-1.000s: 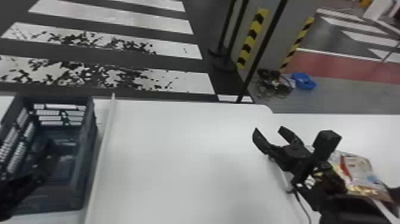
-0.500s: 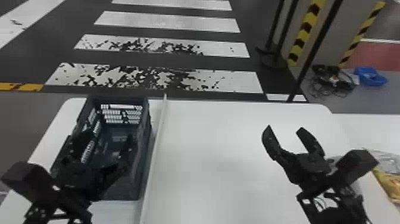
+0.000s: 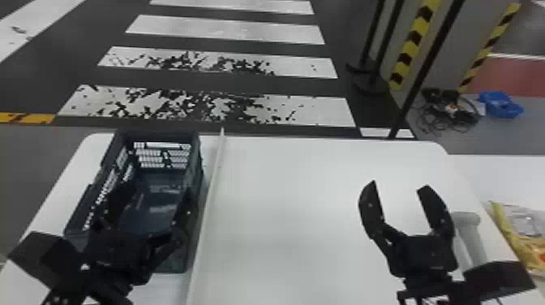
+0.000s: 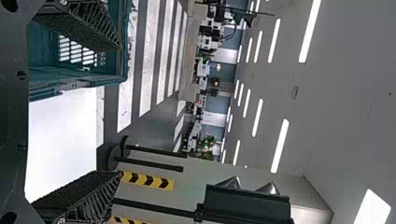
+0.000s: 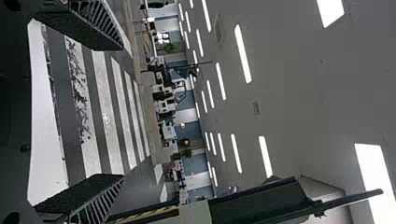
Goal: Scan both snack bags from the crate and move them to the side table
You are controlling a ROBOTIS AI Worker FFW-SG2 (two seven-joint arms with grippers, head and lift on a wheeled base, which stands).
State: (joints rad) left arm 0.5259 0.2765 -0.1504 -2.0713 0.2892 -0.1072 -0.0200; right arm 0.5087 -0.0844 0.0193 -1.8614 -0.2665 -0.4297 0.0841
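Our right gripper (image 3: 399, 187), wide open and empty, has drawn away from the snack bag (image 3: 527, 227) at four o'clock; our left gripper (image 3: 160, 186), likewise, is by the crate (image 3: 196, 164) at eight. Transfer looks finished.

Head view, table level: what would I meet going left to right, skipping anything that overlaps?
Dark slatted crate → long white divider strip → right gripper, its fingers apart → yellow-edged snack bag over on the side table.
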